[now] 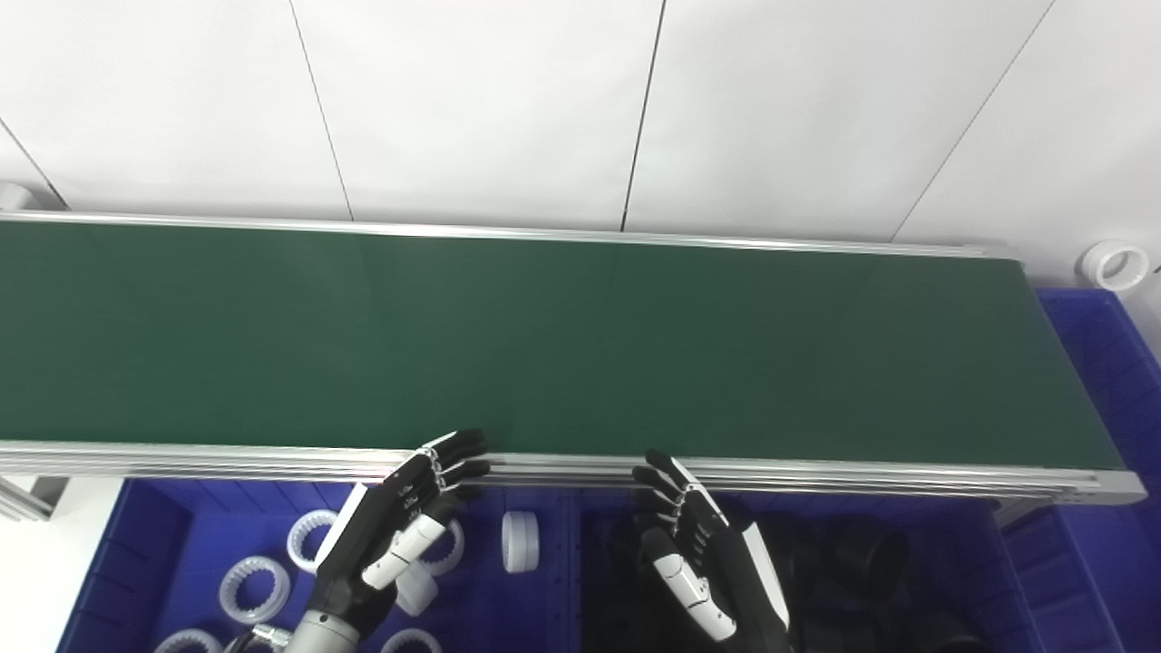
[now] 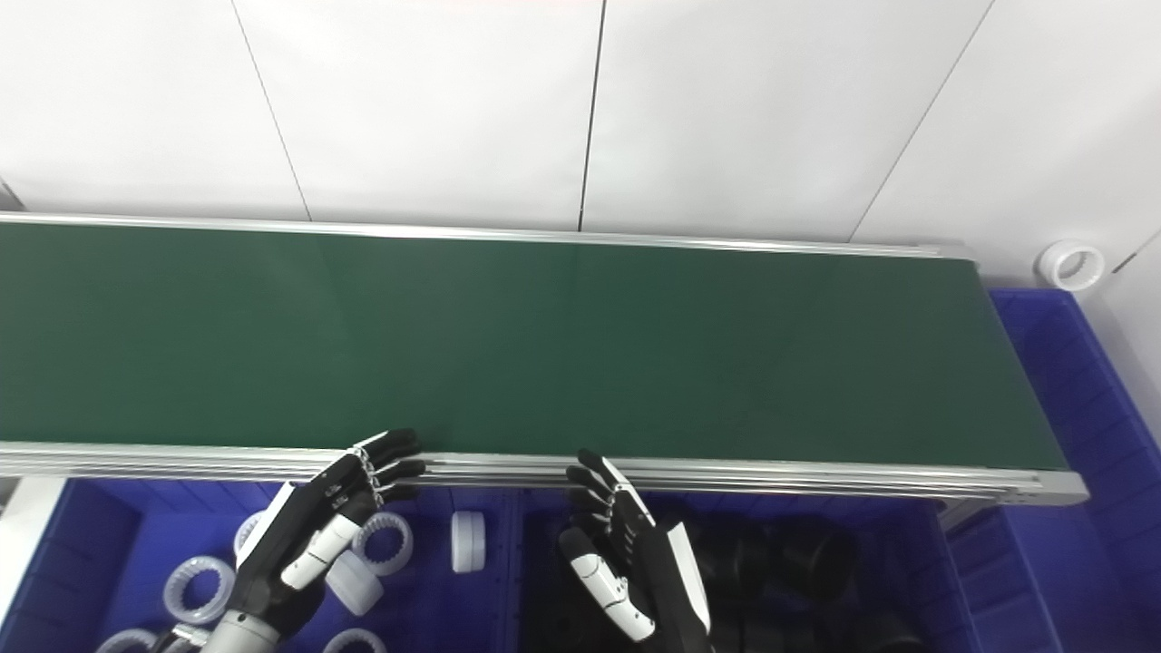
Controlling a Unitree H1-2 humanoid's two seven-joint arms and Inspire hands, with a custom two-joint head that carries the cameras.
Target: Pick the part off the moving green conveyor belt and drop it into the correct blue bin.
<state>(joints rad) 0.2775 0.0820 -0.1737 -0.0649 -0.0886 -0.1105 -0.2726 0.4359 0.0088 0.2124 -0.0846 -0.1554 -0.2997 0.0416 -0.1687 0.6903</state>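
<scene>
The green conveyor belt (image 1: pixel 544 336) runs across the view and carries no part. My left hand (image 1: pixel 399 531) is open and empty, fingers apart, hovering over the left blue bin (image 1: pixel 145 553) with its fingertips at the belt's near rail. My right hand (image 1: pixel 703 553) is open and empty over the right blue bin (image 1: pixel 1025 562), fingertips over the rail. The left bin holds several white ring parts (image 1: pixel 256 588). The right bin holds several black parts (image 1: pixel 862 553).
An aluminium rail (image 1: pixel 816 476) edges the belt's near side. A third blue bin (image 1: pixel 1116 363) stands at the belt's right end. A white ring (image 1: pixel 1114 265) lies on the surface beyond it. A white panelled wall (image 1: pixel 580 100) stands behind the belt.
</scene>
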